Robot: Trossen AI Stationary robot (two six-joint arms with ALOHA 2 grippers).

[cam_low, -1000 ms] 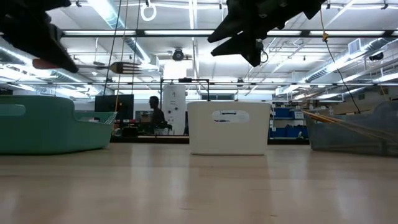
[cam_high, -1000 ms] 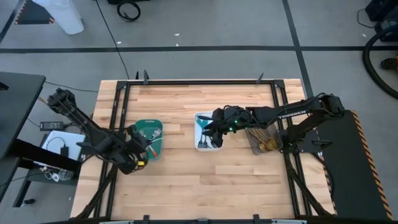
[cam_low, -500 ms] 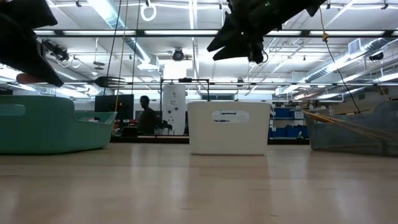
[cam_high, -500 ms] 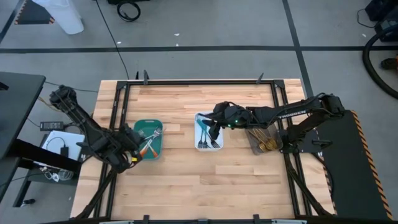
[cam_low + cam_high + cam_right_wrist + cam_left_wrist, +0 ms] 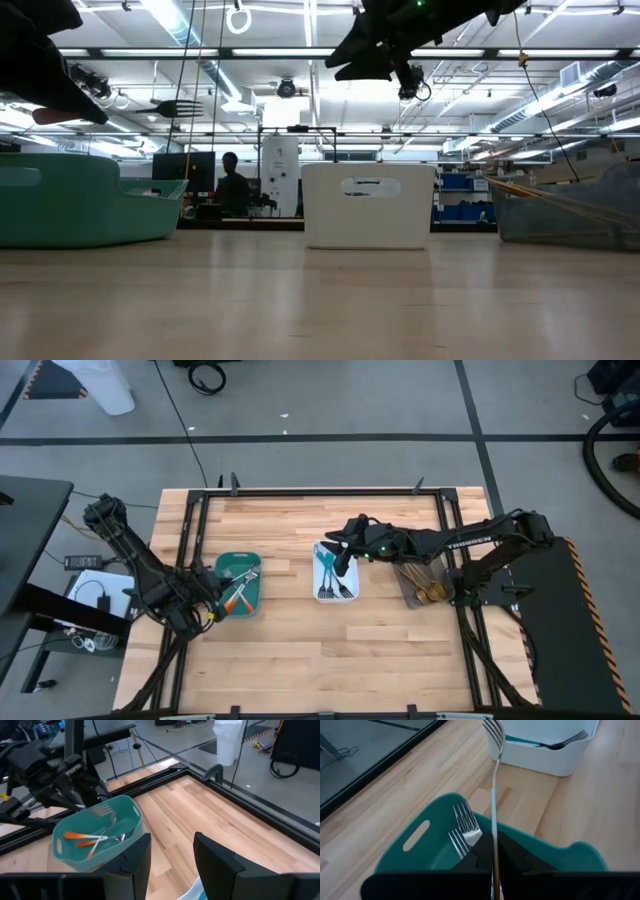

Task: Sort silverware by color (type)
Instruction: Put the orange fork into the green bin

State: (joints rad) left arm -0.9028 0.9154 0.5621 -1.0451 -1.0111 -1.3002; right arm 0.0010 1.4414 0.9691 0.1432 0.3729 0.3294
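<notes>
Table top: bare wood; no loose cutlery lies on it in the high view, all pieces sit in trays or in a grip.
Teal tray point(image 5: 238, 584): near the left edge of the table; holds orange-handled forks point(image 5: 82, 836) and some steel forks point(image 5: 465, 827).
White tray point(image 5: 336, 571): middle of the table; blue-handled forks point(image 5: 327, 574) lie inside, tines toward the near edge.
Grey-brown tray point(image 5: 425, 583): near the right edge; gold pieces point(image 5: 431, 594) in it, count not legible.
Left gripper point(image 5: 210, 610): at the near left corner of the teal tray, clamped on one fork point(image 5: 493, 790) with an orange handle, tines pointing up and out over the tray.
Right gripper point(image 5: 340, 549): above the far end of the white tray, fingers apart, nothing between them.
Progress (judgement): sorting nearly complete; three colours are separated.
Remaining (judgement): the held fork goes down into the teal tray; nothing else appears to be waiting.
</notes>
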